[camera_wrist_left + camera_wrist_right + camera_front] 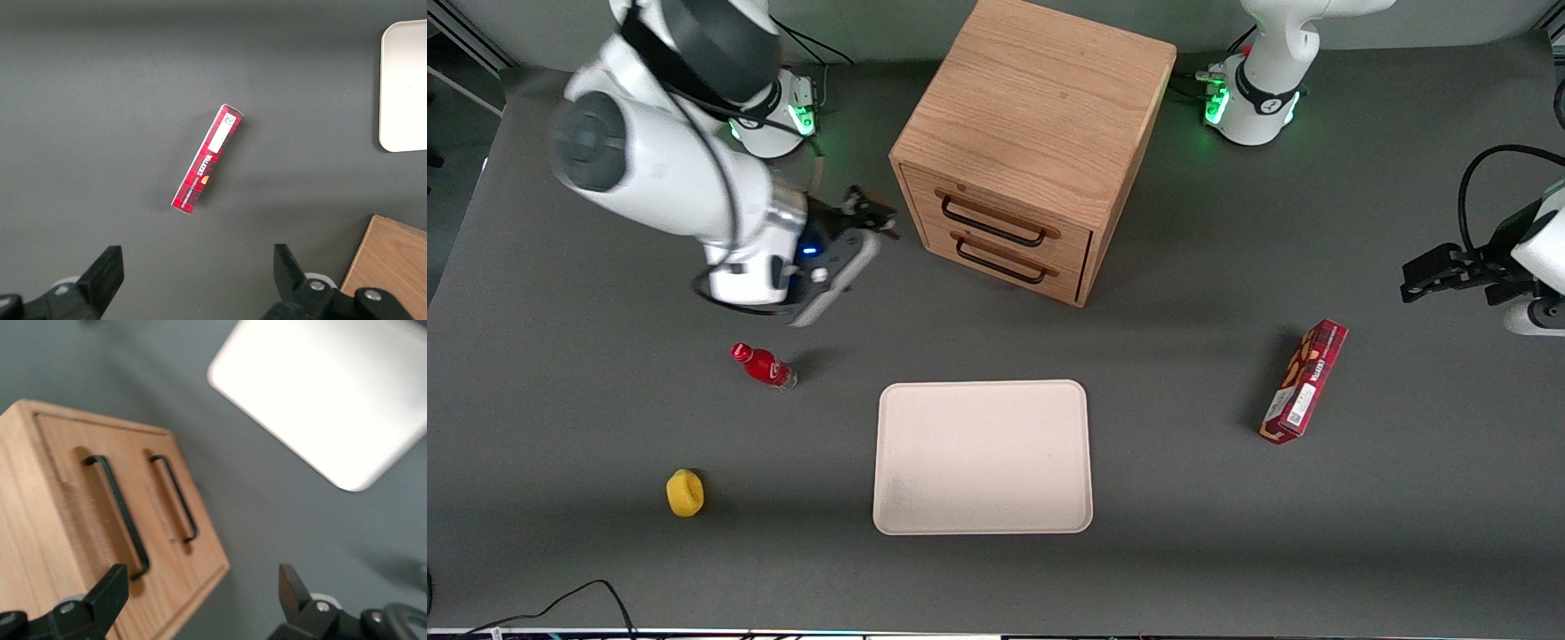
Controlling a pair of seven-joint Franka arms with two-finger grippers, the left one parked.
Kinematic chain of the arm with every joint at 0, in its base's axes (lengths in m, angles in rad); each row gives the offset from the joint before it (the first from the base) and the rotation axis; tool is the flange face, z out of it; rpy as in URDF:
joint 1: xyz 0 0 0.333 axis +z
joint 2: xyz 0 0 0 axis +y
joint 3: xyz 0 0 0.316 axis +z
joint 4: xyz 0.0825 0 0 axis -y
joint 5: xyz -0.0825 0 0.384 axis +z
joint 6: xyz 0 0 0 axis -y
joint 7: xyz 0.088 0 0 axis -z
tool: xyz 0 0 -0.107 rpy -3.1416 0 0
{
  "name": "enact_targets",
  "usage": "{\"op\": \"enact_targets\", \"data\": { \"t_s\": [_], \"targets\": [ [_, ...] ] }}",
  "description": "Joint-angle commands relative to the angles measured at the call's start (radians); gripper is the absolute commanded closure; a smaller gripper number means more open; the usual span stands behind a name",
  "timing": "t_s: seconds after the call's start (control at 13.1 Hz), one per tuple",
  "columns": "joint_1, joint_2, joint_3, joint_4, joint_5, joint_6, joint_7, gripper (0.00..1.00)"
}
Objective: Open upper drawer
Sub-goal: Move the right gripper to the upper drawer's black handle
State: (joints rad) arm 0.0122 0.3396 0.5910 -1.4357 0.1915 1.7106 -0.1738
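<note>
The gripper [869, 216] hangs above the grey worktop [1227, 551] just beside the oak cabinet [1040, 116], level with its drawer fronts, toward the working arm's end. Its fingers [107, 590] stand wide apart, holding nothing. The upper drawer [996, 209] is flush with the cabinet face, closed, its black bar handle [992, 224] untouched; the wrist camera shows that handle [120, 517] close by, with the lower drawer [1005, 258] beneath it closed as well. Nearer the front camera lies the cream tray [983, 458]. A red bottle [765, 366] stands near the arm, a yellow object [685, 492] nearer the camera still. The red box [1304, 382] sits toward the parked arm's end.
</note>
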Motion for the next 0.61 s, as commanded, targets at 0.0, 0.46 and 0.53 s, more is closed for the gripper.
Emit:
{"op": "enact_targets", "data": {
  "t_s": [0.0, 0.46, 0.53],
  "targets": [
    [0.026, 0.087, 0.110, 0.044, -0.113, 0.044, -0.073, 0.00],
    [0.089, 0.173, 0.130, -0.055, -0.136, 0.119, -0.095, 0.00],
    [0.087, 0.173, 0.131, -0.078, -0.147, 0.129, -0.096, 0.00]
  ]
}}
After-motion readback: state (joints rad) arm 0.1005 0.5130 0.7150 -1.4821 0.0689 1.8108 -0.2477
